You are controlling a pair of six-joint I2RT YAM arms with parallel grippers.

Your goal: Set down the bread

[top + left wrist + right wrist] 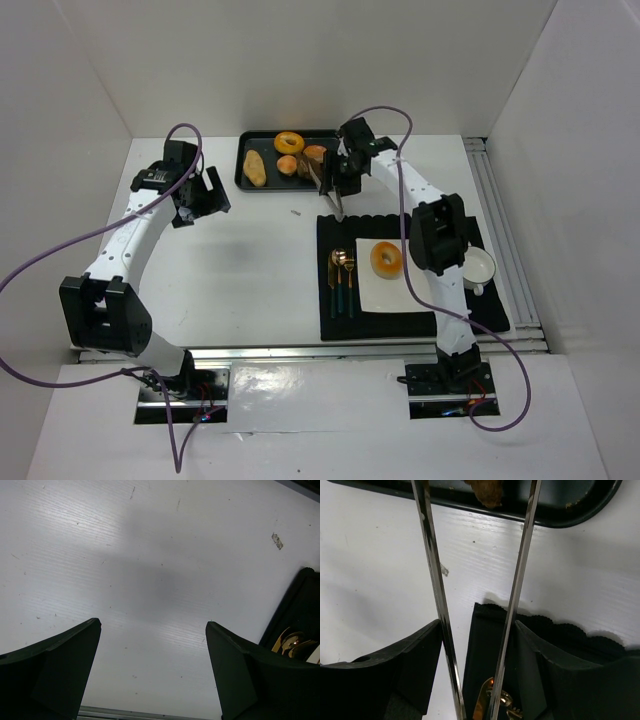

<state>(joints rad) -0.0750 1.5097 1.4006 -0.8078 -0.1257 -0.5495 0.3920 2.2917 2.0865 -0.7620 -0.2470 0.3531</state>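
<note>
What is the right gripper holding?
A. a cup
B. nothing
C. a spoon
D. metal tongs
D: the right gripper clamps the metal tongs, with both blades running out between its fingers toward the black tray.

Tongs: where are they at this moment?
In the top view, right of centre: the right claw holds the tongs, tips either side of a bread piece in the black tray.

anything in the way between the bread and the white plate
Nothing visible blocks it: only bare table and mat lie between the bread in the tongs and the plate. A donut already takes up part of the plate.
</note>
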